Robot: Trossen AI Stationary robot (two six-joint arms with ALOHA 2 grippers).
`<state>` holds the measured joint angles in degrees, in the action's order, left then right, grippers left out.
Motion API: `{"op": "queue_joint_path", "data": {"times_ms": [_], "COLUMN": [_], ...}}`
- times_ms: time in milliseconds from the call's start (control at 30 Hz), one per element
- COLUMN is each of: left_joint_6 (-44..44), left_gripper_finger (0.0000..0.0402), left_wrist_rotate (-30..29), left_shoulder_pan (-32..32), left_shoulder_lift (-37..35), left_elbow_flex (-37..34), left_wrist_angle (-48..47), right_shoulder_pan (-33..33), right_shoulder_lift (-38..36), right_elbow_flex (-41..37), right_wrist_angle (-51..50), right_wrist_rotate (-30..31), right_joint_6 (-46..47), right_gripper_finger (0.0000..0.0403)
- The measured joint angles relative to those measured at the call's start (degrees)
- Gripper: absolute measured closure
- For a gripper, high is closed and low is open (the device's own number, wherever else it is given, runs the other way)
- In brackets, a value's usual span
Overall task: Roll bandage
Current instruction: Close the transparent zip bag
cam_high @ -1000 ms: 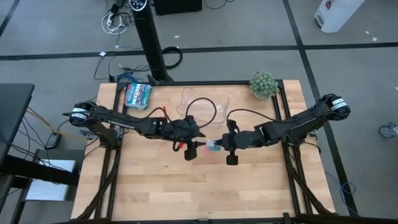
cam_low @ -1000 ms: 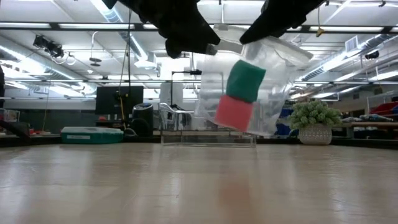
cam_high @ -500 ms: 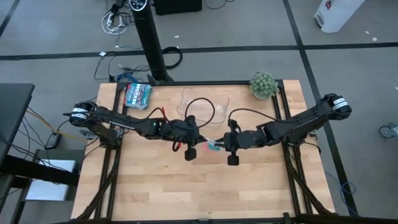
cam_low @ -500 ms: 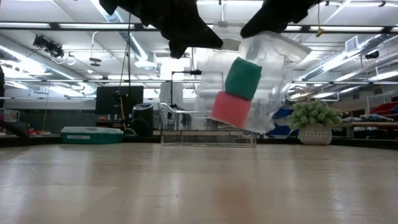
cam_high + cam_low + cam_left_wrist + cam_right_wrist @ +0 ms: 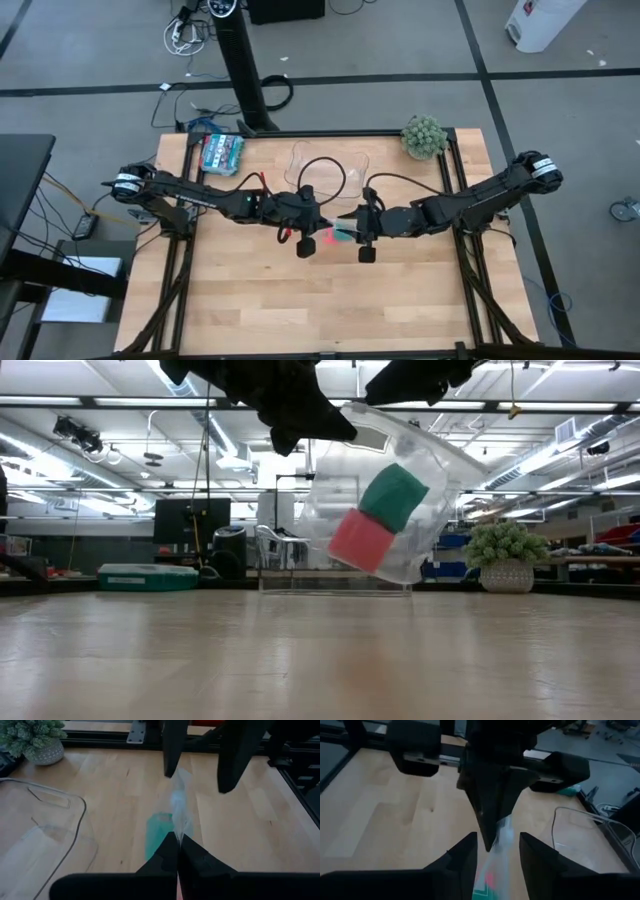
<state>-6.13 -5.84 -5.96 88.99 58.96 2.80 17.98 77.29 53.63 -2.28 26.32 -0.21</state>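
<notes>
Now, from the near table edge to the far edge:
Near boards: bare light-wood table top; nothing lies on it there.
Bag: clear soft plastic bag, hanging in the air over the table's middle, tilted.
Green block: teal-green block with flat faces, inside the bag, resting against a small pink block just below it.
Left gripper: left gripper, fingers pressed together on the bag's top edge, carrying it.
Right gripper: right gripper, fingers standing apart on either side of the bag's edge, gripping nothing; the bag hangs from the other arm alone.
Progress: no rolled bandage is in view, and the bag holds a green and a pink block; the right arm is already free, its open fingers at the bag's edge.
Far side: clear plastic tray, flat teal-patterned packet at the left corner, small green potted plant at the right corner.
</notes>
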Motion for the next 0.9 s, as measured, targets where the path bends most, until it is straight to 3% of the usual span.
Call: {"op": "queue_joint_path", "data": {"times_ms": [567, 700, 900], "left_joint_6": [1.0, 1.4, 1.4], "left_gripper_finger": [0.0401, 0.0401, 0.0401], "left_wrist_rotate": [-0.9, -1.1, -1.8], "left_shoulder_pan": [0.0, 0.0, 0.0], "left_shoulder_lift": [0.0, 0.0, 0.0], "left_elbow_flex": [0.0, 0.0, 0.0], "left_wrist_angle": [0.6, 1.8, 3.3], "right_shoulder_pan": [-5.2, -5.4, -5.6], "right_shoulder_lift": [0.4, 0.4, 0.4], "right_elbow_flex": [0.0, 0.0, 0.0], "right_wrist_angle": [1.4, 1.4, 1.4], "right_wrist_rotate": [-8.5, -8.6, -9.7], "right_joint_6": [0.2, 0.1, -0.4], "right_gripper_finger": [0.0277, 0.0298, 0.036]}}
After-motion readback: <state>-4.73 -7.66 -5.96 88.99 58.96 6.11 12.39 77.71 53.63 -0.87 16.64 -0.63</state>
